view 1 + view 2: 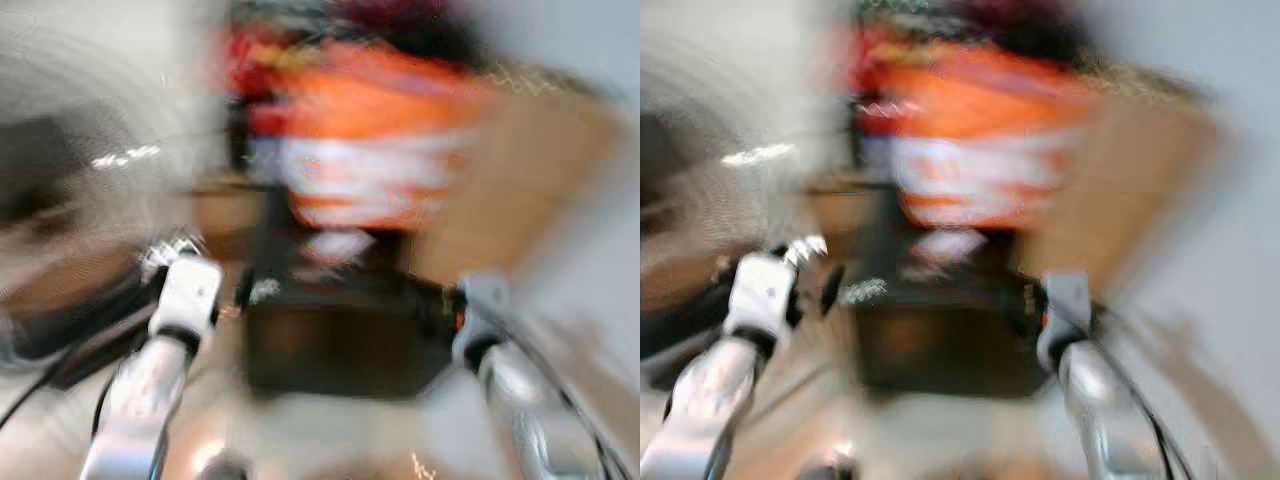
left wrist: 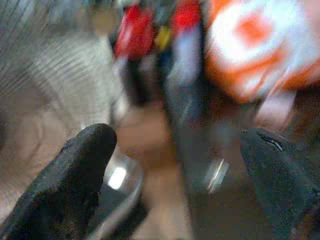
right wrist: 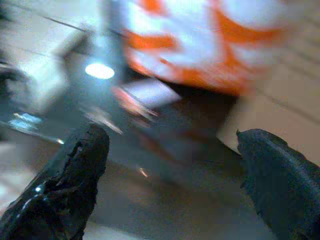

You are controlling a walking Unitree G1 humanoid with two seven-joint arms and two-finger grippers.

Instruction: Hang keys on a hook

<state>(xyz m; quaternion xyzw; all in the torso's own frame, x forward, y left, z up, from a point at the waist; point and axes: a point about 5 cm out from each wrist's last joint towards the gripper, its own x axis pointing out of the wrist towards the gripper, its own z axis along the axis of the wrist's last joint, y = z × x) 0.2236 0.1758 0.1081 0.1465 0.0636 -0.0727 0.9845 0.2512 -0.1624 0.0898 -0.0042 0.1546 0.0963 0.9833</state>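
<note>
Keys and hook indistinguishable in heavy motion blur

The pictures are too blurred to name the room for certain, but it reads as an indoor, lived-in corner of a home. A large orange and white bag or package [image 1: 370, 150] sits above a dark box-like piece of furniture [image 1: 340, 340], with a tan cardboard-coloured panel [image 1: 500, 190] beside it and pale walls [image 1: 590, 60] around.

Matt, rough black gripper fingers [image 2: 75, 175], glossy silver metal arm [image 1: 140, 400], blurred orange-and-white object [image 1: 370, 140] of unclear material
</note>
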